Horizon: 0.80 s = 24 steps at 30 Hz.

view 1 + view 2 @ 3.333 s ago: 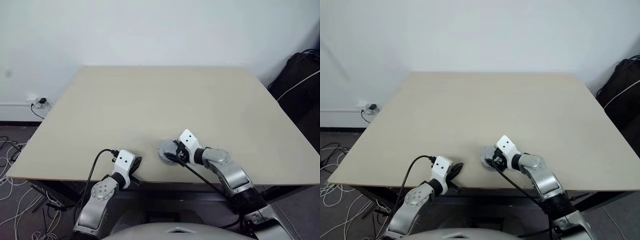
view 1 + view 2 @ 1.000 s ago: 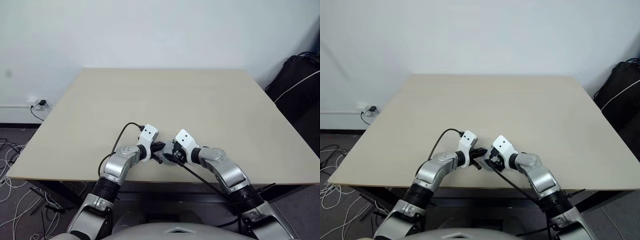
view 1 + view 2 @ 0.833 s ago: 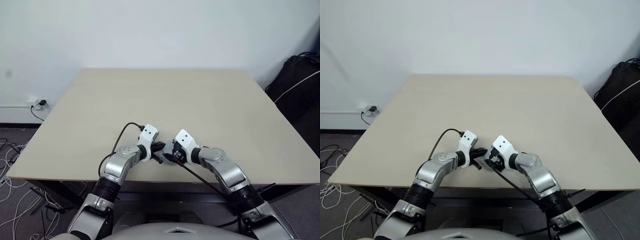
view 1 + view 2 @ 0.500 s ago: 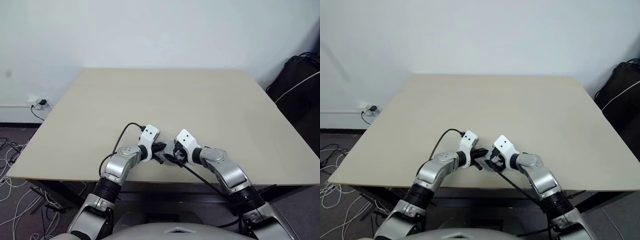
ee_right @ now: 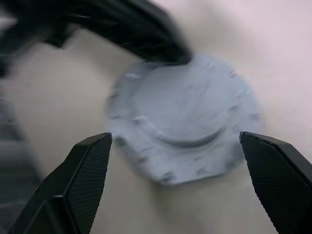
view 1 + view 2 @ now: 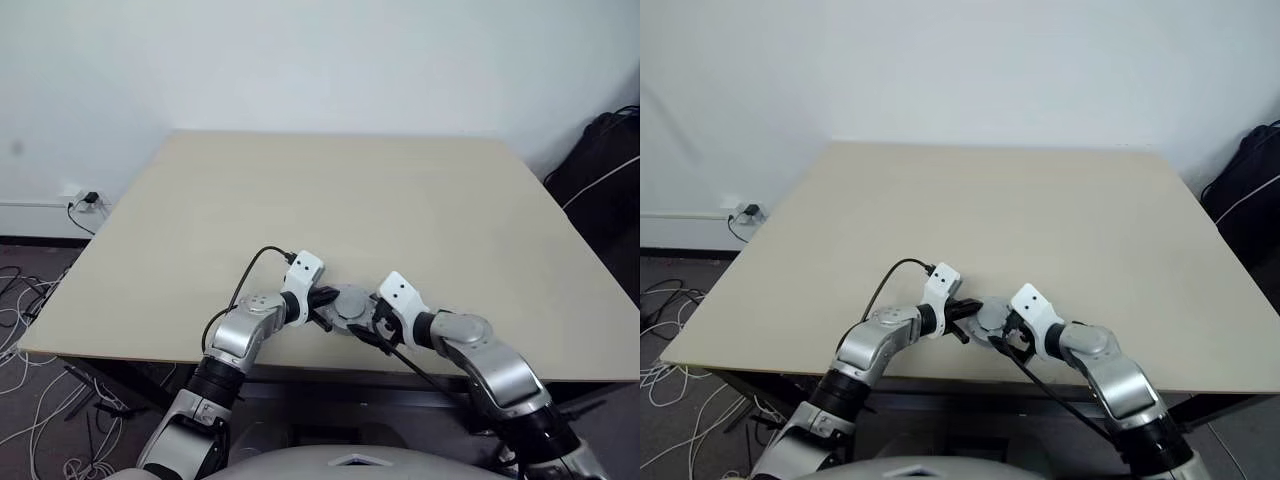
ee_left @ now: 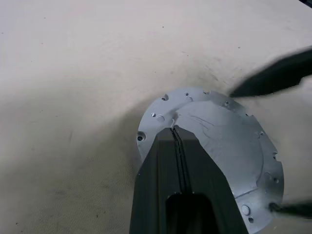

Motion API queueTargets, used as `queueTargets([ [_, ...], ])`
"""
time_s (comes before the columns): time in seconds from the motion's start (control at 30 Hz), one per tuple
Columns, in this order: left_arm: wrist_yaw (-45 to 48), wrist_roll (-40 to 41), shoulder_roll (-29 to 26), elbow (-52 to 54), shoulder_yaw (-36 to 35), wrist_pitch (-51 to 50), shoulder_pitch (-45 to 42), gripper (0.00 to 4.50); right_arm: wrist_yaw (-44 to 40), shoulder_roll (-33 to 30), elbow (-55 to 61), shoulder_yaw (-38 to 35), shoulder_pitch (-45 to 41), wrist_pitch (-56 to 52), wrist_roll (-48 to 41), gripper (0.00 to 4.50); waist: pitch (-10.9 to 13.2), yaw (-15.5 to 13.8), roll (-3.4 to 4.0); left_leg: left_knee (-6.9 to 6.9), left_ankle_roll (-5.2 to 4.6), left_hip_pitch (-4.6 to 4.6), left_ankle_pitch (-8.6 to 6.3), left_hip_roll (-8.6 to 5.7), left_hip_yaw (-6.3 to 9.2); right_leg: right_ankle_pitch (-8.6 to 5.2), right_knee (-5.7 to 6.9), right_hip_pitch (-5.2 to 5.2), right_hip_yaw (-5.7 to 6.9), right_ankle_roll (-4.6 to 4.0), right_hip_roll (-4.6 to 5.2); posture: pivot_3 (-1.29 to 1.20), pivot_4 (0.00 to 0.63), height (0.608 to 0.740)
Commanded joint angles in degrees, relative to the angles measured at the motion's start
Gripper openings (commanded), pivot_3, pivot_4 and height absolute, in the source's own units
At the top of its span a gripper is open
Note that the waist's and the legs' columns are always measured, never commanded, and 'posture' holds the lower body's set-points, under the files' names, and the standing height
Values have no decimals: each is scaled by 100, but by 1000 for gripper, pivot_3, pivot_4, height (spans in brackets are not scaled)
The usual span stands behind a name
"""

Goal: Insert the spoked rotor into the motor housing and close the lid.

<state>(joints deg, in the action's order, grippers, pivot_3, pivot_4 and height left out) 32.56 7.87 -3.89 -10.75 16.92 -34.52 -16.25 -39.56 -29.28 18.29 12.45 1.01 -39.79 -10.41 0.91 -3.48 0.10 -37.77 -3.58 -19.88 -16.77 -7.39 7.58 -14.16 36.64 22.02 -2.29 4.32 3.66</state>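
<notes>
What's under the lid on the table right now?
The lid lies flat on the table, smooth face up, covering whatever is beneath; no housing or rotor can be seen.

A: Lid [image 7: 229, 141] colour? Pattern?
B: Pale silver-grey metal, smooth face with faint scratches, small dark holes ringing the rim.
A: Tabletop [image 6: 400, 200]?
B: Plain matte beige.
A: Claws?
B: Black fingers [image 5: 83, 180], white wrist housings.
</notes>
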Motion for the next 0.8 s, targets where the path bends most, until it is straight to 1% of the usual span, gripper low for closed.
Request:
queueTargets([
  [0.03, 10, -53, 19, -158, 179, -172, 97, 0, -86, 48, 442, -497, 50, -37, -511, 4466, 2, -1, -1, 0, -1, 0, -1, 0, -1, 0, 0, 0, -1, 1, 0, 0, 0, 740],
  [0.13, 17, -54, 32, -142, 194, -181, 108, 0, 409, 461, 377, -1088, 25, -213, -836, 4466, 4, -3, -5, 0, -2, 0, -1, 0, -1, -1, -1, -2, -2, 2, 0, 0, 0, 740],
  [0.3, 29, -56, 28, -135, 205, -190, 111, 0, 1052, 929, 159, -1654, -147, -1031, -1192, 4466, 2, -17, 0, 2, -5, -1, -3, -1, -1, 1, -2, 1, -3, -2, 1, 0, 0, 740],
  [0.33, 32, -56, 27, -141, 207, -188, 106, 0, 1130, 992, 103, -1706, -166, -1217, -1260, 4466, 2, -24, 1, 3, -5, -2, -4, -2, -2, 14, -3, 2, -3, -24, 1, 0, 0, 740],
  [0.43, 31, -54, 24, -149, 209, -181, 103, 0, 1290, 1150, -29, -1843, -224, -1664, -1475, 4466, 0, -39, 4, 7, -7, -2, -5, -3, -3, 17, -4, 4, -4, -30, 3, 0, 0, 740],
  [0.57, 29, -52, 30, -182, 196, -156, 102, 0, 1574, 1592, -429, -2390, -473, -2538, -2029, 4466, -4, -40, 11, 12, -6, -5, -5, -2, -6, 18, -2, 11, -8, -31, 3, 0, 0, 740],
  [0.8, 25, -42, 38, -149, 192, -161, 125, 0, 1793, 1896, -749, -2843, -632, -2983, -2442, 4466, -7, -39, 15, 15, -9, -5, -6, -5, -8, 18, -3, 14, -8, -31, 4, 0, 0, 740],
])
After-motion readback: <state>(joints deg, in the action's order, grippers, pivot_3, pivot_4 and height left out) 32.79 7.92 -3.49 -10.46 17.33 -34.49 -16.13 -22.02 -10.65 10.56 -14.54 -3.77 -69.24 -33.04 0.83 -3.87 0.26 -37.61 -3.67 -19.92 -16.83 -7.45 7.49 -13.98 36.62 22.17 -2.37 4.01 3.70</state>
